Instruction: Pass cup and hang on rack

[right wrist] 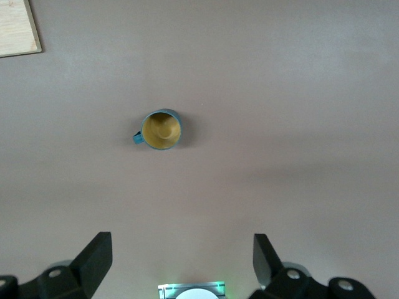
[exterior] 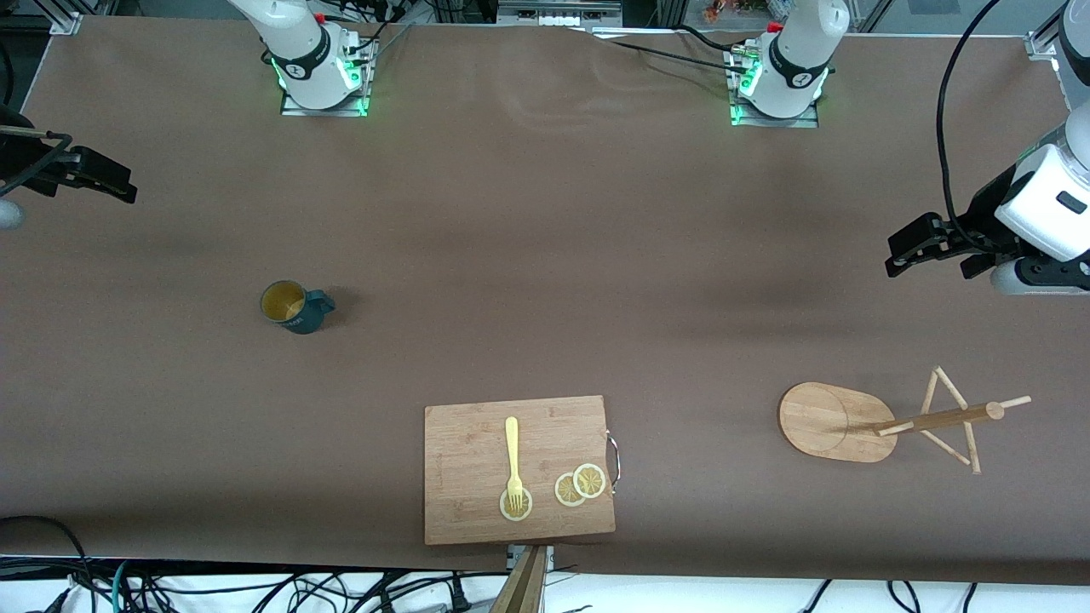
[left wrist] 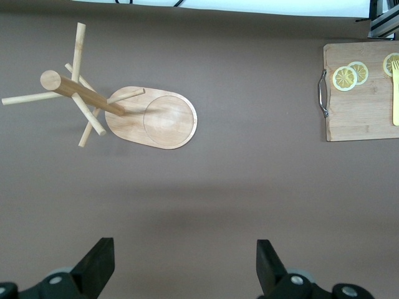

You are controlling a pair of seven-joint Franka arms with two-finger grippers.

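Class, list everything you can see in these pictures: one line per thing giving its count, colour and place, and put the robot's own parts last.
cup: one, dark teal with a yellowish inside, upright on the table toward the right arm's end.
rack: one, light wood, toward the left arm's end, nearer the front camera than the cup.
cutting board: one, wooden with a metal handle, near the table's front edge, between the cup and the rack.
fork: one, yellow, on the board.
lemon slices: three, yellow, on the board; the fork's tines rest on one.
table: one, brown.
left gripper: open, above the table by the rack.
right gripper: open, above the table by the cup.
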